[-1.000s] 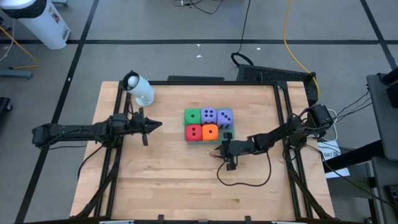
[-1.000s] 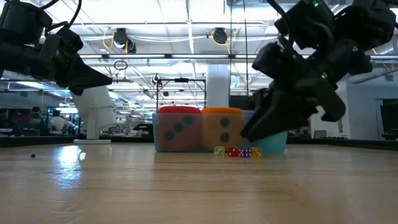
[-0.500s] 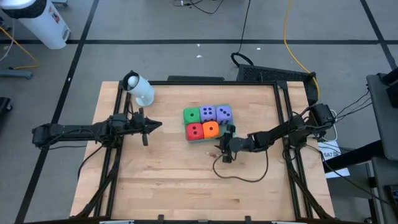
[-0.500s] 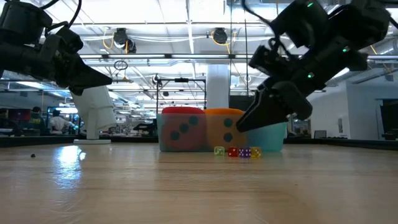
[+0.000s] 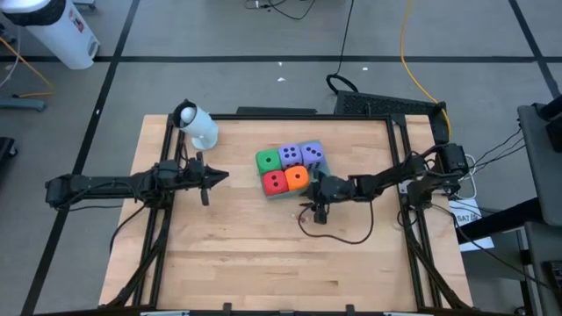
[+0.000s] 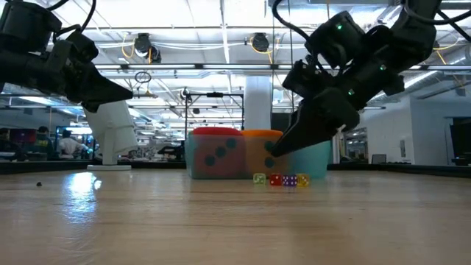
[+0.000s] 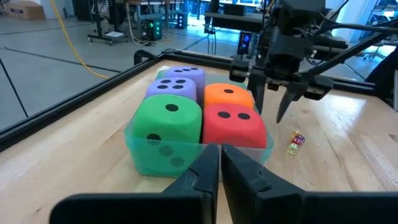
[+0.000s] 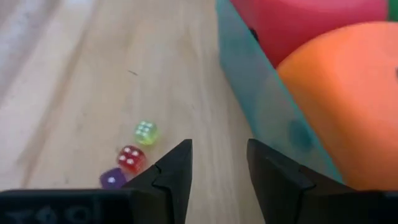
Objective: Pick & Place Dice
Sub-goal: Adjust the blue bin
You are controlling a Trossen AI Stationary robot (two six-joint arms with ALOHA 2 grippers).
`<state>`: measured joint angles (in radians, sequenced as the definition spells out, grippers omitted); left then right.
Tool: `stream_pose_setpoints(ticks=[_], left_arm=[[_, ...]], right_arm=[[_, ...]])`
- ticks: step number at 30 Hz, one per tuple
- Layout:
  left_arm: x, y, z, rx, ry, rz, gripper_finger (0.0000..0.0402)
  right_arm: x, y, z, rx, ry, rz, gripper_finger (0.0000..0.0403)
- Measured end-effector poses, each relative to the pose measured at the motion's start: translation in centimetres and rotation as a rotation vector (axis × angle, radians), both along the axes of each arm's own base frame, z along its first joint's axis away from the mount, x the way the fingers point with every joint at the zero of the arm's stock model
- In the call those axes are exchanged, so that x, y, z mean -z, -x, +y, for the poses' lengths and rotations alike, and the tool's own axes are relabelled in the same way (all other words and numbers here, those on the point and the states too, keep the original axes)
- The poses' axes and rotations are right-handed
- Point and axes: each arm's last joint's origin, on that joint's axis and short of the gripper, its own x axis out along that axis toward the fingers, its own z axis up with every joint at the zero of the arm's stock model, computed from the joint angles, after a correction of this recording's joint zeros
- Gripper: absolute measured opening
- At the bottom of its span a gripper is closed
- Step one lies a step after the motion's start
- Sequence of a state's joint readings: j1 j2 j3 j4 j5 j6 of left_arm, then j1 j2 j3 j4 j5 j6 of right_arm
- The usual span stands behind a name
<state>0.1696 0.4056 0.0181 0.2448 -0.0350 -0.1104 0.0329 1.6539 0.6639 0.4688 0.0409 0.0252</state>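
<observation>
Five big dice sit packed in a translucent teal tray (image 5: 314,182) near the table's (image 5: 228,254) middle: green die (image 5: 268,161), two purple dice (image 5: 300,155) and, nearer the front edge, red die (image 5: 275,181) and orange die (image 5: 297,178). From table height only the red and orange faces show, with the rest of the group hidden behind them, and the tray's wall blurs their lower halves. The block of dice lies slightly skewed, its long row running roughly from 9 toward 3 o'clock and lifted a little at the 3 o'clock end. Three or four tiny clear dice (image 6: 280,179) lie on the wood just beside the tray's front; their pips are too small to read except in the right wrist view. At the tray's 4 o'clock corner the right gripper (image 5: 318,188) hangs with its fingers partly spread, holding nothing, tips pointing down beside the orange die; whether they touch the tray cannot be told. A dark cable (image 5: 338,235) loops in the air from the right arm. Off at 9 o'clock from the tray, well apart, the left gripper (image 5: 213,177) waits with its fingers pressed together. A white cylinder (image 5: 198,125) lies at the table's 10 o'clock corner.
</observation>
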Motion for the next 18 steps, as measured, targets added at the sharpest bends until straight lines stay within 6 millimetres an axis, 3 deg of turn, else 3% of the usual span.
stream_pose_setpoints(ticks=[3,12,18], left_arm=[[0.0,0.0,0.0,-0.001,0.001,-0.001,0.0026],[0.0,0.0,0.0,-0.006,0.11,-0.023,0.0026],[0.1,-0.3,-1.1,0.153,0.183,-0.014,0.0009]], right_arm=[[-0.3,-0.2,0.1,-0.038,-0.008,-0.04,0.0146],[-0.2,-0.2,-1.3,0.1,0.057,-0.027,0.0146],[-1.2,-0.4,-1.1,0.084,0.079,-0.107,0.0146]])
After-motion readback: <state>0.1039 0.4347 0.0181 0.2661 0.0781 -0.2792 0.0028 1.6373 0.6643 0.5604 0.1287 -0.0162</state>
